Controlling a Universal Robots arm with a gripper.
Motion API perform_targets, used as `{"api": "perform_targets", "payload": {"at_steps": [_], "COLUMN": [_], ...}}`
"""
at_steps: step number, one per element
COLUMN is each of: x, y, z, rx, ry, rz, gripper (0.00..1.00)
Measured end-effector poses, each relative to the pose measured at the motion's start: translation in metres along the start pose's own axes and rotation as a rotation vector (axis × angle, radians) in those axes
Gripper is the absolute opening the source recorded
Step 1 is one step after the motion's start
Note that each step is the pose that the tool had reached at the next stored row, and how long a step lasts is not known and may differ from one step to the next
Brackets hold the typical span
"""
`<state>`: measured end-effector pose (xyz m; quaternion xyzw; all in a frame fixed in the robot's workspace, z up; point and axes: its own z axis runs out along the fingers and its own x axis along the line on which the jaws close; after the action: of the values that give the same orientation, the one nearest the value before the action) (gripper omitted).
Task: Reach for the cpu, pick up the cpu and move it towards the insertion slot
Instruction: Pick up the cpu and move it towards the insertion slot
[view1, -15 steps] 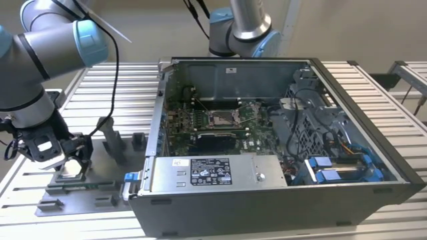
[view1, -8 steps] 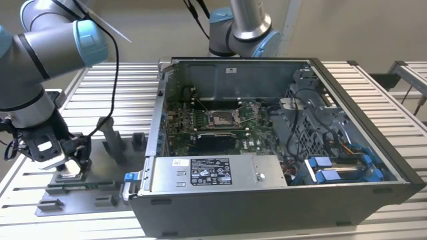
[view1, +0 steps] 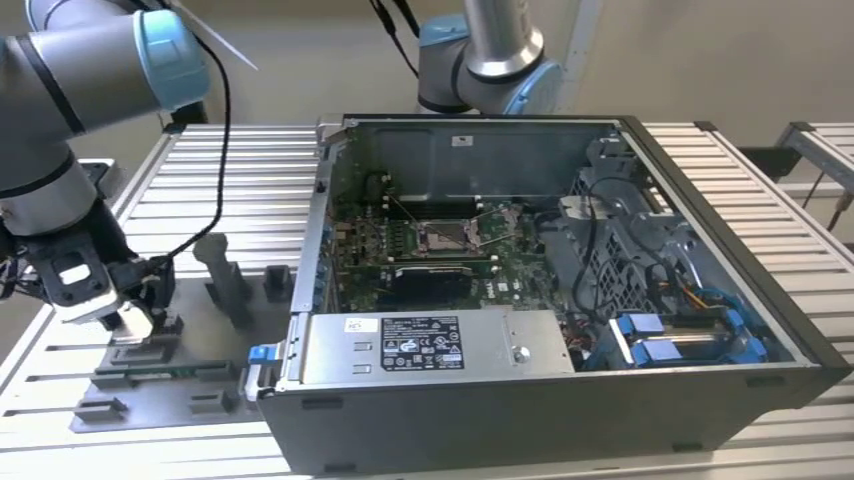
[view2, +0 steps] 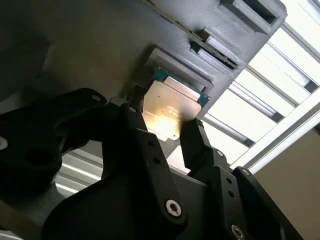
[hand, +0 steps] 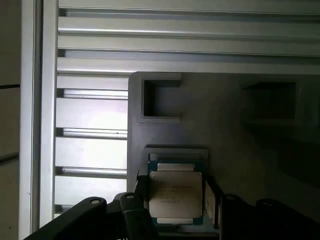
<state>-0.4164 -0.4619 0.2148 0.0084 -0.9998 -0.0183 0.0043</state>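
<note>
At lower left of the exterior view, the gripper (view1: 134, 322) is hovering low over the grey fixture plate (view1: 200, 345). The reach is looking complete; lifting and transfer are not yet done. In both wrist views its jaws are closed on the edges of one cpu (hand: 175, 192) sitting in its nest, clamping it. One insertion slot (view1: 445, 237) is lying mid-frame inside the case, well apart.

The cpu (hand: 175, 197) lies on the fixture plate (view1: 190, 312), at the exterior view's left of the case (view1: 534, 420) — the insertion slot (view1: 446, 236) inside.
</note>
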Motion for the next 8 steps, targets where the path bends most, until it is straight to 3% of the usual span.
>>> {"api": "perform_targets", "payload": {"at_steps": [8], "x": [0.0003], "y": [0.0012], "z": [-0.0341], "rx": [0.0007], "ry": [0.0], "rz": [0.002], "gripper": [0.0]}}
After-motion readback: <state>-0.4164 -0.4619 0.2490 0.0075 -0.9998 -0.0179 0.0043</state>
